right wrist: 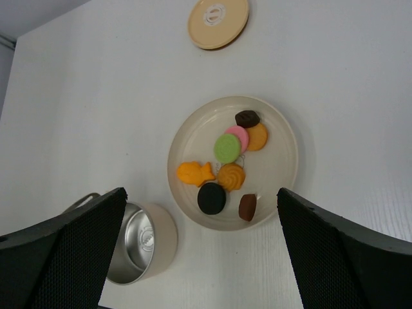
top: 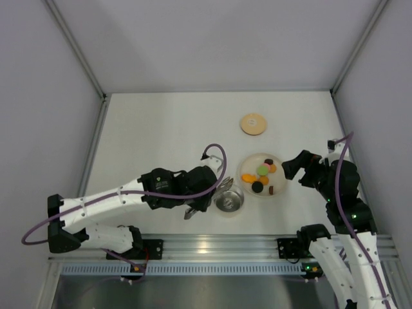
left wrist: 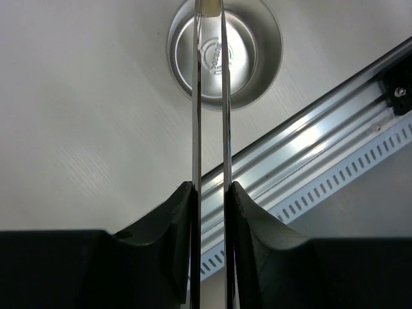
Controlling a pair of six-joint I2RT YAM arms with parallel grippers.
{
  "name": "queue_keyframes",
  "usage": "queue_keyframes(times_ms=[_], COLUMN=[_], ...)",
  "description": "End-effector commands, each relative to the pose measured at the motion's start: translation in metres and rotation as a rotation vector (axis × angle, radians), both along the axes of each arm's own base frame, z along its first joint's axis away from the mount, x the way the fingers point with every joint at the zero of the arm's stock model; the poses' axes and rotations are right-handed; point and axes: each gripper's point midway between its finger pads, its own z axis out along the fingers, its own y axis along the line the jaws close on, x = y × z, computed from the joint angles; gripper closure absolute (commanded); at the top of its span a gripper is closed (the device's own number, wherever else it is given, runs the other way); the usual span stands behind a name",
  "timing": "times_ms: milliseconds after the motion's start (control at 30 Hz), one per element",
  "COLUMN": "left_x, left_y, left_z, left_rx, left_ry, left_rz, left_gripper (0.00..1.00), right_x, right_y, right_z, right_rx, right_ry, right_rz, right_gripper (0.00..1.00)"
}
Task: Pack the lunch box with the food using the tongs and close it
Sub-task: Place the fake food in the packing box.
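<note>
Inside the lunch box (left wrist: 261,71), an embossed mark (left wrist: 214,55) (unreadable) beneath the tongs (left wrist: 196,129).

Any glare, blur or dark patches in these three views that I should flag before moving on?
Top external: even, soft light, faint shadows; the food small but distinct. Left wrist: strong glare on the aluminium rail, reflections inside the lunch box, left gripper on the tongs nearly black. Right wrist: plate sharp, evenly lit; right gripper open, its fingers dark and soft-edged.
</note>
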Motion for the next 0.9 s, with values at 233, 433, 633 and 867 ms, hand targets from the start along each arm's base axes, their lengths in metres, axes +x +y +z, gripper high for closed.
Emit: queue_keyframes(times_ms=[233, 433, 633, 867], left_x=[-0.03, -0.032, -0.034, -0.027], left_y=[0.003, -0.002, -0.005, -0.024], left_z=[-0.018, -0.02, -0.016, 0.011], left_rx=[0.016, 0.017, 0.015, -0.037], left_ry=[0.053, 0.059, 0.055, 0.012], left_rz=[-0.03, -0.039, -0.045, -0.059], left_gripper=[0.68, 0.59, 0.52, 0.52], right_x=[0.004, 0.003, 0.004, 0.005], right_y=[-0.004, -0.005, -0.004, -0.003], right_z=[0.0, -0.001, -0.001, 0.0], right_rx=[-0.013, -0.015, -0.013, -0.004], right_ry=[-0.012, -0.012, -0.011, -0.014], right_rz=[-0.018, -0.018, -0.018, -0.013], right_gripper=[0.01, 0.01, 0.0, 0.0])
